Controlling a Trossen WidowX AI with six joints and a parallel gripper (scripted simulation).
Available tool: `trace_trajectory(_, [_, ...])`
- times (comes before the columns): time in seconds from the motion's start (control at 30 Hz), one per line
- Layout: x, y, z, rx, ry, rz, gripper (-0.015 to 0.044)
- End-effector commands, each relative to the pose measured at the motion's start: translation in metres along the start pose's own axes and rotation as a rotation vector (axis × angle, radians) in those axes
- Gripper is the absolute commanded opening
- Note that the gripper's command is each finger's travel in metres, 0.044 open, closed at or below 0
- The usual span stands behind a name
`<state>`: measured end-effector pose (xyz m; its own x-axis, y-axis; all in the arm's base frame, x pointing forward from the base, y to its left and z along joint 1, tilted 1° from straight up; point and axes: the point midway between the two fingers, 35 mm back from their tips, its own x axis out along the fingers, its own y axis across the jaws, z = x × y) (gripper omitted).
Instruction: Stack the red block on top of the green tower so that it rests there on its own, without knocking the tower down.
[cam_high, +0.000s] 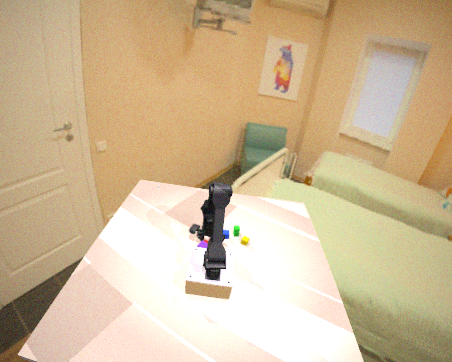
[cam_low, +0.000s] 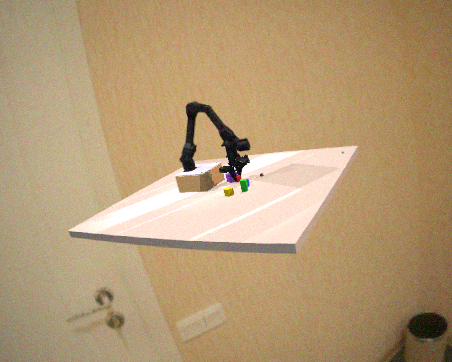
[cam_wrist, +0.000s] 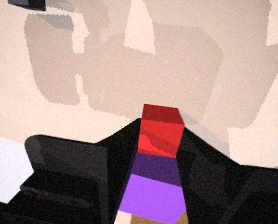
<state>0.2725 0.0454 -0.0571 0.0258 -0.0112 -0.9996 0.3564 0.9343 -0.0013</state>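
The red block is between my two fingertips, which touch it on both sides in the wrist view. My gripper points down and is shut on it. Whether the block is clear of the table cannot be told. The green tower stands upright, taller than wide, to the right of the gripper in the top view. It does not show in the wrist view, and nothing shows on top of it.
A purple block lies close beside the red one, on the base side. A blue block is near the green tower. A yellow block is close by. The arm stands on a brown box.
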Motion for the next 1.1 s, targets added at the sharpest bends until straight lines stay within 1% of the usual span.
trace_trajectory(0.0, [-0.001,0.000,0.001,-0.004,-0.003,-0.003,0.0070])
trace_trajectory(0.1, [-0.008,0.000,0.001,-0.004,-0.003,-0.003,0.0000])
trace_trajectory(0.57, [-0.069,0.001,0.001,-0.004,-0.004,-0.002,0.0000])
trace_trajectory(0.83, [-0.112,0.001,0.000,-0.004,-0.004,-0.002,0.0000])
trace_trajectory(1.07, [-0.118,0.001,0.000,-0.005,-0.003,-0.002,0.0000])
